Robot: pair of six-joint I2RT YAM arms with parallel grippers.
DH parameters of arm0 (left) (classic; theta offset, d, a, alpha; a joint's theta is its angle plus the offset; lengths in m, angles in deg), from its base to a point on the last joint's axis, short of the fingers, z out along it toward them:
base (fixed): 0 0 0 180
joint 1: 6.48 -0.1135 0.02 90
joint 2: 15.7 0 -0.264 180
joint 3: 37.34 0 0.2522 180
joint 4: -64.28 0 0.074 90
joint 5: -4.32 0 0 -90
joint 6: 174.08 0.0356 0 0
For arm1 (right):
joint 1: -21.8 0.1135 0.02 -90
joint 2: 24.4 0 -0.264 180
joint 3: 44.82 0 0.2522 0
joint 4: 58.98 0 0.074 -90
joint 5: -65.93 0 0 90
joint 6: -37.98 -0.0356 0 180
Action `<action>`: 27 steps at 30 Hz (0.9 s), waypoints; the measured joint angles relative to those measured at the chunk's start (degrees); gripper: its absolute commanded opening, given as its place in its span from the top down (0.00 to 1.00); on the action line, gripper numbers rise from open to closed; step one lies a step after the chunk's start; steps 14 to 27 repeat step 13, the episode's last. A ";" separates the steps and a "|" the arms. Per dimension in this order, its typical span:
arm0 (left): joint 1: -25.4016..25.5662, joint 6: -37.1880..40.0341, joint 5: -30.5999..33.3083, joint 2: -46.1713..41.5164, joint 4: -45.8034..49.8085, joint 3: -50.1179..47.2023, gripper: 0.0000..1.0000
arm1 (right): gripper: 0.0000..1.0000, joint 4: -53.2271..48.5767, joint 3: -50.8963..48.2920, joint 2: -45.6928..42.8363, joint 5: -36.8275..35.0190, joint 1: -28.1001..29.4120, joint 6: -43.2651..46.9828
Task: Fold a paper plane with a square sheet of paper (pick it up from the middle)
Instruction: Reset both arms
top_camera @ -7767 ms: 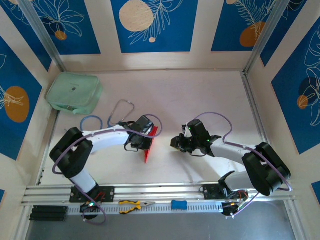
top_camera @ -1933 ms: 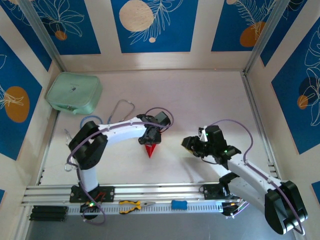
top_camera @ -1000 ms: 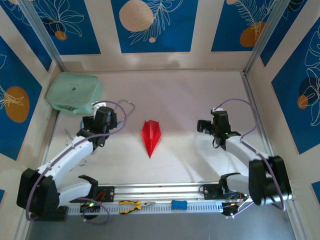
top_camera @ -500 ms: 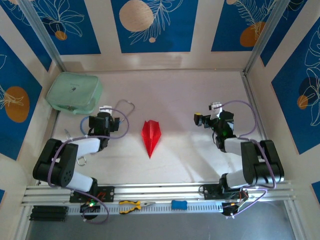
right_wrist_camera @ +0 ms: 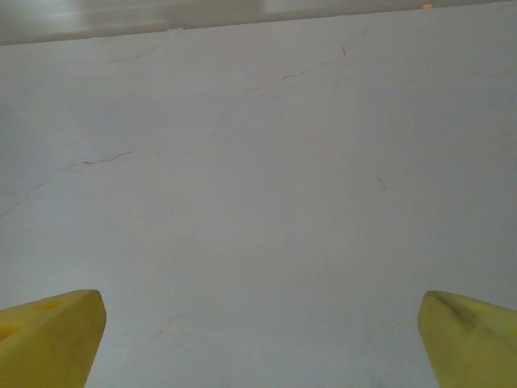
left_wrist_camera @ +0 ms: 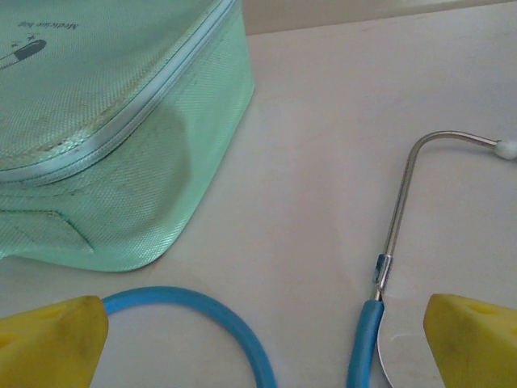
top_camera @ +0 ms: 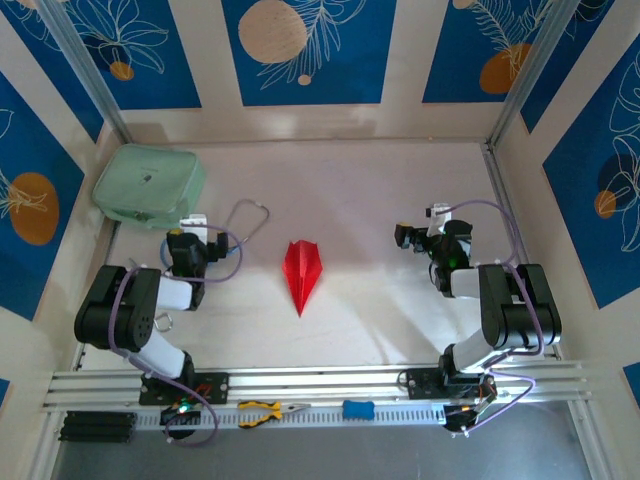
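Nearest the arm bases, in front of the paper plane (top_camera: 303,272), a metal rail (top_camera: 320,382) runs across the table's edge. Yellow-handled pliers (top_camera: 262,410) lie on it just left of the plane's line, and a small blue object (top_camera: 358,409), perhaps a tool handle, lies just right of it.

The paper plane is a slim red dart lying flat on the pale table (top_camera: 370,190). Its sharp tip points toward the rail and its centre crease is visible. Nothing touches it; it sits between the two arms and well apart from both.

Left of the plane, the left gripper (left_wrist_camera: 262,338) hangs low over the table with its yellow fingers (left_wrist_camera: 52,339) spread wide and nothing between the pads. Below the gap lie the blue tubing and a metal arm of a stethoscope (left_wrist_camera: 396,234), unclamped. One chrome ear tube curves away to a white tip.

Right of the plane, the right gripper (right_wrist_camera: 258,335) is spread just as wide and holds nothing. Between its yellow fingertips (right_wrist_camera: 468,335) there is only bare tabletop, marked by faint hairline cracks.

Farther back and left of the plane, just beyond the left gripper, a mint-green pouch (top_camera: 150,186) with a pale zip sits in the corner. Behind the plane rise wall panels (top_camera: 305,50) in blue with white leaf outlines and orange circles.
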 measured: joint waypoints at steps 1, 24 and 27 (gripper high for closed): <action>0.00 0.00 -0.15 0.00 -0.04 0.00 0.00 | 0.01 0.00 0.00 0.00 -0.04 0.04 0.00; 0.00 0.00 -0.94 0.00 -0.26 0.00 0.00 | 0.01 0.02 0.00 0.00 -1.03 0.52 0.00; 0.00 0.00 -0.94 0.00 -0.26 0.00 0.00 | 0.01 0.02 0.00 0.00 -1.03 0.52 0.00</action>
